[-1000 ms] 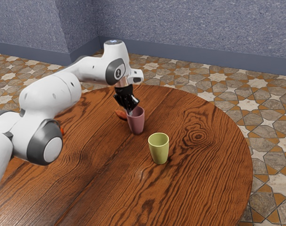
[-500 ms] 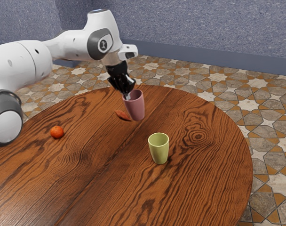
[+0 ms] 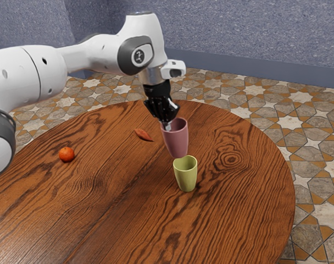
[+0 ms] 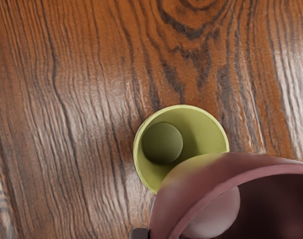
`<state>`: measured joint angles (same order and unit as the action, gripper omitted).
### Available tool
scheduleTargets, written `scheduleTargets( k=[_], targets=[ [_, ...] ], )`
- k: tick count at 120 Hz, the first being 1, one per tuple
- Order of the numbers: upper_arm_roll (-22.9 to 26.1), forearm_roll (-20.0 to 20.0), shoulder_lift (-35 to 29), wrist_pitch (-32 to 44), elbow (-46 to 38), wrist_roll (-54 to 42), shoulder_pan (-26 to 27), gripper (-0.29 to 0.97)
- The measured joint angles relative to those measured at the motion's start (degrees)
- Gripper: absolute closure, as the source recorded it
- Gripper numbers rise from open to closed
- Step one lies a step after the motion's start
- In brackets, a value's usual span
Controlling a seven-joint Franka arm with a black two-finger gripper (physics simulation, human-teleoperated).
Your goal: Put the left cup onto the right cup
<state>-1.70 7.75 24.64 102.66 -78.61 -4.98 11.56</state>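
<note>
Just above the olive-green plastic cup (image 3: 185, 175) on the round wooden worktop (image 3: 101, 209), the black hand (image 3: 167, 124) pinches the mauve plastic cup (image 3: 177, 140) by its rim. It's tilted, base approx at the green mouth, prob. lining up to stack. Contact unclear.

Bright, even light; soft, faint shadows
</note>
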Motion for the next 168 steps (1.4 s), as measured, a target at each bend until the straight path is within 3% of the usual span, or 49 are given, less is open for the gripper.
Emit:
scheduleTargets(
  k=[124, 130, 152, 168],
  targets=[
    [-0.66, -0.83, 8.58, 3.77, 2.52, 4.90, 1.27, 0.78],
    [-0.66, -0.85, 8.71, 3.94, 2.46, 4.97, 1.27, 0.74],
    [-0.67, -0.58, 8.66, 4.31, 2.38, 5.17, 1.27, 0.35],
    [-0.67, -0.56, 7.68, 4.36, 2.35, 5.25, 1.27, 0.19]
  ],
)
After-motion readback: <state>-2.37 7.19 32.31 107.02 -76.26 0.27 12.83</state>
